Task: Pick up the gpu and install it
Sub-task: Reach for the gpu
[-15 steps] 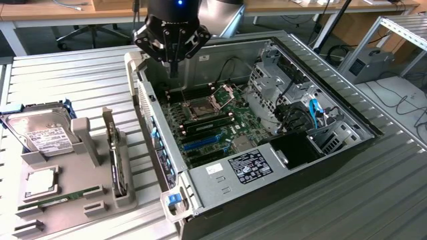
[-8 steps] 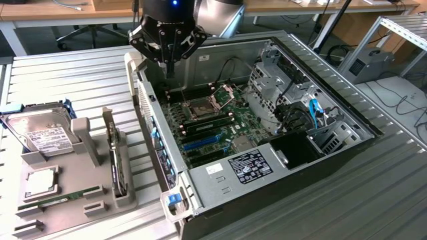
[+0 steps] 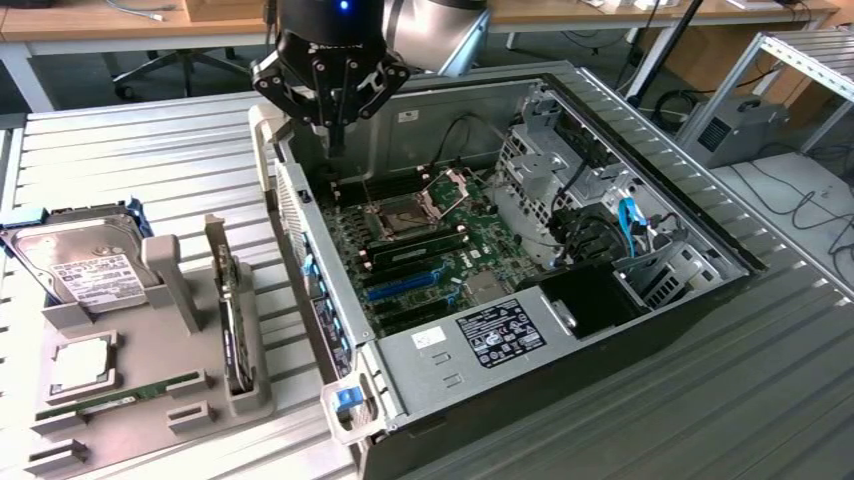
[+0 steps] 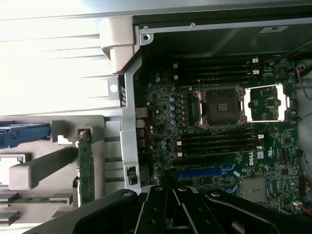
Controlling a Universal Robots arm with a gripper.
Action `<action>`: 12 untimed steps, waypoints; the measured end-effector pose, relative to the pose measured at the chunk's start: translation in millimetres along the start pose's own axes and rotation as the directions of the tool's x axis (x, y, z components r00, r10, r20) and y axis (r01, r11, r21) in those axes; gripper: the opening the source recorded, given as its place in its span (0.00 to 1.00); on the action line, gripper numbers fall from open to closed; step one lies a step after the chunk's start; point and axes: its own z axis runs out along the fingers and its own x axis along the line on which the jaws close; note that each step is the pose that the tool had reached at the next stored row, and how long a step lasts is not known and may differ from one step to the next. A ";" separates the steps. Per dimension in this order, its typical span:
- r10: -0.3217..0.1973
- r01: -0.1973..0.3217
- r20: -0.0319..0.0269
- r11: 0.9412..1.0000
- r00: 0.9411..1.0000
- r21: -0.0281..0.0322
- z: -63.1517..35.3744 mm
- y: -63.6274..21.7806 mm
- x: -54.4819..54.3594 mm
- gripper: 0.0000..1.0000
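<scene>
The gpu (image 3: 239,335) stands on edge in a slot of the grey holder (image 3: 160,350) at the exterior view's left, beside the open PC case (image 3: 534,350). In the wrist view the gpu (image 4: 86,170) shows edge-on as a thin green board. My gripper (image 3: 334,148) hangs over the far end of the case, above the motherboard (image 3: 427,240), well away from the gpu. Its fingers are shut and hold nothing. In the wrist view the gripper (image 4: 169,195) is over the motherboard's blue slot (image 4: 204,171).
The holder also carries a silver hard drive (image 3: 83,265), a CPU (image 3: 80,365) and a RAM stick (image 3: 120,398). The case's upright side wall (image 3: 314,290) stands between holder and motherboard. Drive bays and cables (image 3: 601,220) fill the case's right side.
</scene>
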 end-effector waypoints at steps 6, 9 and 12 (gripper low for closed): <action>0.000 0.000 0.000 1.000 1.000 0.000 -0.1 -0.3 4.8 0.11; 0.000 0.000 0.000 1.000 1.000 0.000 -0.1 -0.5 6.6 0.11; 0.000 0.000 0.000 1.000 1.000 0.000 -0.2 -0.6 8.4 0.11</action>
